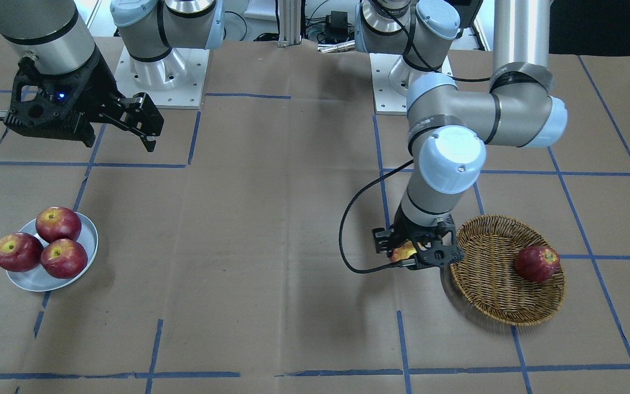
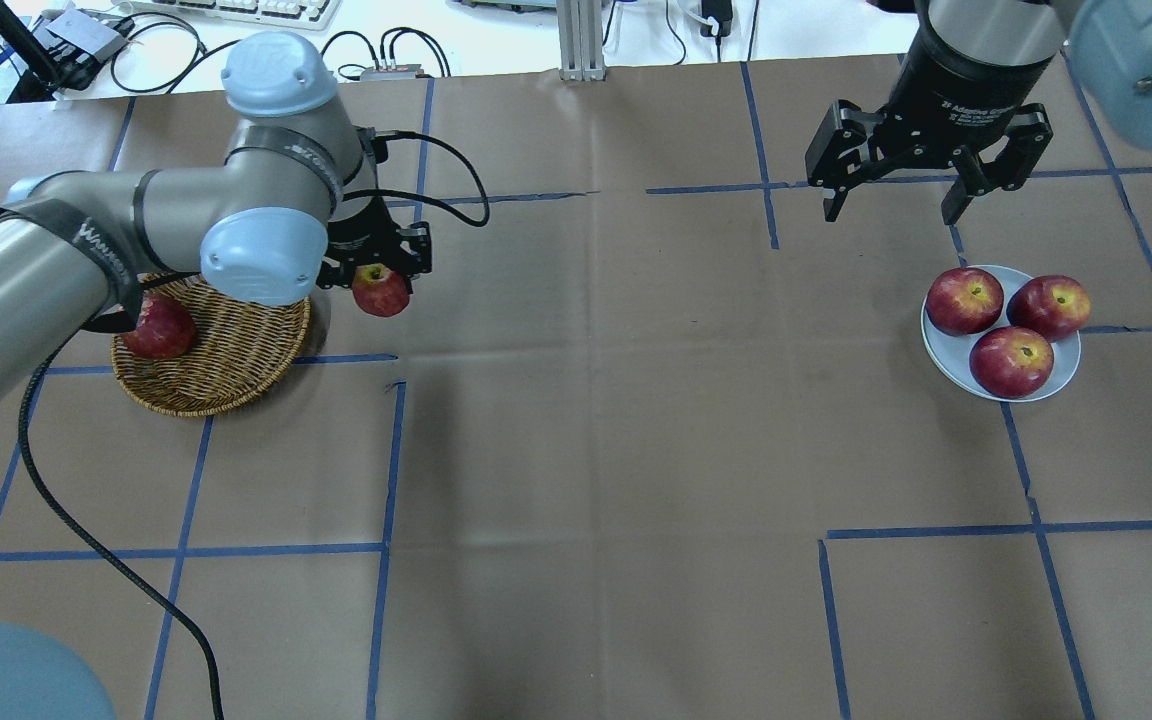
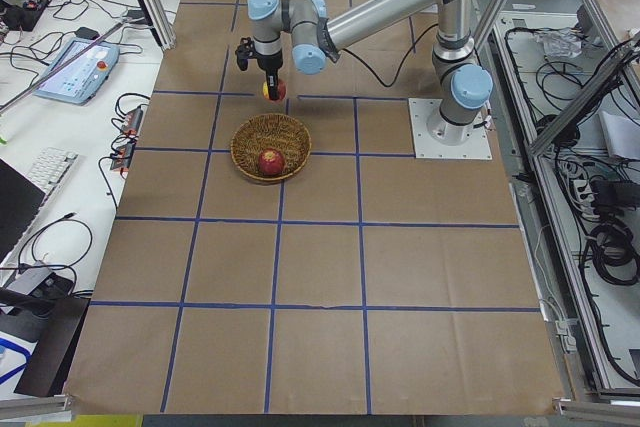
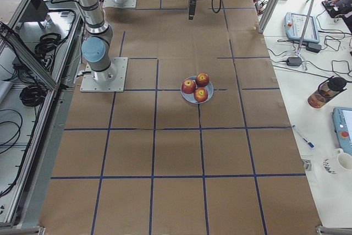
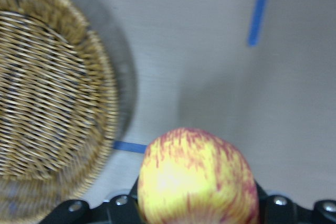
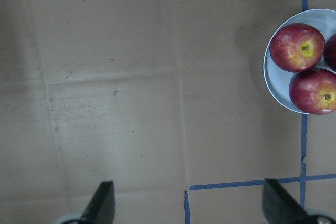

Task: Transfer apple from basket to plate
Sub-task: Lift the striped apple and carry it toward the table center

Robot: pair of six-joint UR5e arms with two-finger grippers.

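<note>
My left gripper (image 2: 381, 283) is shut on the apple (image 2: 381, 291), which is light red streaked with yellow (image 5: 197, 179). It holds the apple just outside the rim of the brown wicker basket (image 2: 226, 370), on the side toward the table's middle, above the paper. In the front view the apple (image 1: 402, 253) peeks out under the wrist, beside the basket (image 1: 490, 306). The pale plate (image 2: 946, 362) sits far across the table with three dark red apples on it. My right gripper (image 2: 891, 212) is open and empty, hovering beside the plate (image 6: 273, 85).
One dark red apple (image 1: 536, 264) lies in the basket. The three apples (image 2: 1011, 360) fill most of the plate. The left arm's black cable (image 1: 348, 241) loops beside the gripper. Brown paper with blue tape lines covers the table between basket and plate.
</note>
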